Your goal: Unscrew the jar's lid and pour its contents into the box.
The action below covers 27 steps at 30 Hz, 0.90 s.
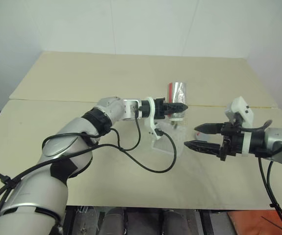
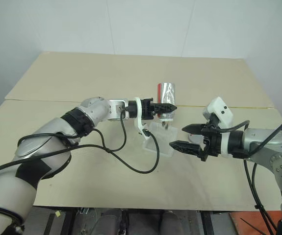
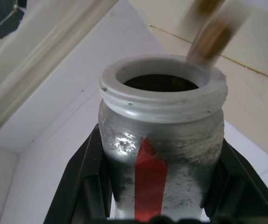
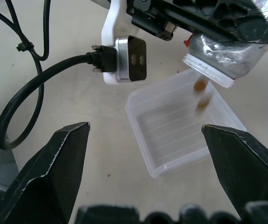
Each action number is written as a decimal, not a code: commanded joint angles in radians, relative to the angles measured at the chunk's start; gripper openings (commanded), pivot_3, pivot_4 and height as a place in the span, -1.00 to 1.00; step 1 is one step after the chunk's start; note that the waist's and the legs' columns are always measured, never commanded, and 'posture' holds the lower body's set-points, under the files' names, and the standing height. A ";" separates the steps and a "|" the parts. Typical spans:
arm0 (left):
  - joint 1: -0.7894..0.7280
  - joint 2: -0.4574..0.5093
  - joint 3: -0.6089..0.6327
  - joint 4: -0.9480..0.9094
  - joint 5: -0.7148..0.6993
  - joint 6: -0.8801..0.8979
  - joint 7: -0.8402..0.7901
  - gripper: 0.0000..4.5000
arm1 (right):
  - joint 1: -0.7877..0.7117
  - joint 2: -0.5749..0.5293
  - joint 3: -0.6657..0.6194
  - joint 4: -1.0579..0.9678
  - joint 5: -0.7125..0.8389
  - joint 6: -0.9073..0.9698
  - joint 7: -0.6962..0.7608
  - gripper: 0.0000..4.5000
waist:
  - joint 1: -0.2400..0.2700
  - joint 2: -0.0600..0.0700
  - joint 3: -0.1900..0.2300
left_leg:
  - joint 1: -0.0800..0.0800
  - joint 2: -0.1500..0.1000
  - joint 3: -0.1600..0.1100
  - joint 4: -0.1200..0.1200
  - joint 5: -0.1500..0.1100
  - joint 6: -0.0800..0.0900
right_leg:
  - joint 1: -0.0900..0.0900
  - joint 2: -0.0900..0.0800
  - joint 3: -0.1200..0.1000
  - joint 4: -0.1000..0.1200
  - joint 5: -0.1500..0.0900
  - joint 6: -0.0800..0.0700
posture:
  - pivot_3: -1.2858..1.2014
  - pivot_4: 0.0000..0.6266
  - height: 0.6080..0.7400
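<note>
Right wrist view shows you the jar (image 4: 227, 53) turned mouth-down over the box (image 4: 171, 135), with the contents (image 4: 201, 95), two brown pieces, falling in mid-air between the jar's open mouth and the box's floor. Your left gripper (image 2: 166, 106) has its jaws clamped on the jar's sides; in the left wrist view you see the black fingers (image 3: 85, 177) pressed against the silvery body on either side of the red mark, and the white threaded rim is bare of any cap. The box sits on the table (image 1: 82, 78) directly beneath the jar. Your right gripper (image 1: 195, 136) hangs just beside the box, jaws wide apart and holding nothing.
</note>
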 commanded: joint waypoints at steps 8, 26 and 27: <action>-0.016 0.028 0.042 -0.017 -0.095 -0.057 -0.026 -0.11 | -0.005 -0.025 -0.018 -0.026 0.024 -0.029 -0.008 0.99 | 0.001 0.000 0.000 | 0.000 0.000 0.000 0.001 0.000 0.000 | 0.000 0.000 0.000 0.000 0.000 0.000 | 0.03 -0.52 1.00; 0.419 0.025 0.718 -0.294 -1.366 0.200 -1.022 -0.11 | -0.007 -0.018 0.030 0.009 -0.031 -0.145 0.041 0.99 | -0.017 0.000 0.000 | 0.000 0.001 -0.002 0.004 0.003 -0.005 | 0.001 -0.001 -0.001 0.002 0.000 0.000 | 0.03 -0.52 1.00; 0.467 0.018 0.749 -0.364 -1.435 0.293 -1.065 -0.11 | -0.010 -0.017 0.037 0.012 -0.037 -0.153 0.046 0.99 | -0.018 0.000 0.000 | 0.000 0.001 -0.002 0.004 0.003 -0.005 | 0.001 -0.001 -0.001 0.002 0.000 0.000 | 0.03 -0.52 1.00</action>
